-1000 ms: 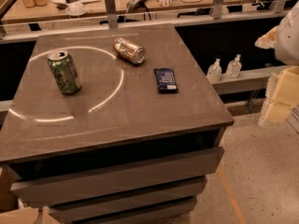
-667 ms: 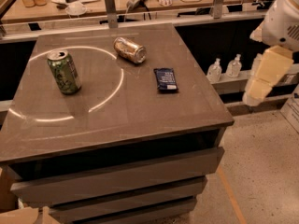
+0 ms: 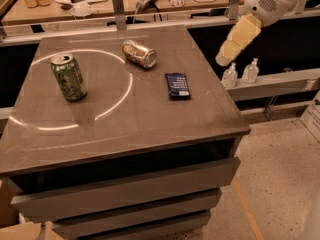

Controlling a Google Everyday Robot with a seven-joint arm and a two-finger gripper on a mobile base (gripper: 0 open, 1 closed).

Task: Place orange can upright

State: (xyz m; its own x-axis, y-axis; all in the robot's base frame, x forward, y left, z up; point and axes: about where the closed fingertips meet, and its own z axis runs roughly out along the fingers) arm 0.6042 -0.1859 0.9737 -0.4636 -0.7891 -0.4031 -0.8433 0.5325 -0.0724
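Observation:
The orange can (image 3: 139, 53) lies on its side at the back middle of the brown table (image 3: 130, 134), its silver end facing front right. My gripper (image 3: 223, 59) hangs in the air past the table's right edge, to the right of the can and level with it, well apart from it and holding nothing that I can see. The white arm reaches in from the top right corner.
A green patterned can (image 3: 68, 77) stands upright at the table's left. A flat dark blue packet (image 3: 178, 84) lies right of centre. Two small white bottles (image 3: 230, 75) stand on a ledge to the right. A cluttered bench (image 3: 100, 4) runs behind the table.
My arm and gripper have moved left and back, from beside the table's right side toward its right back edge. The cans and the packet have not moved.

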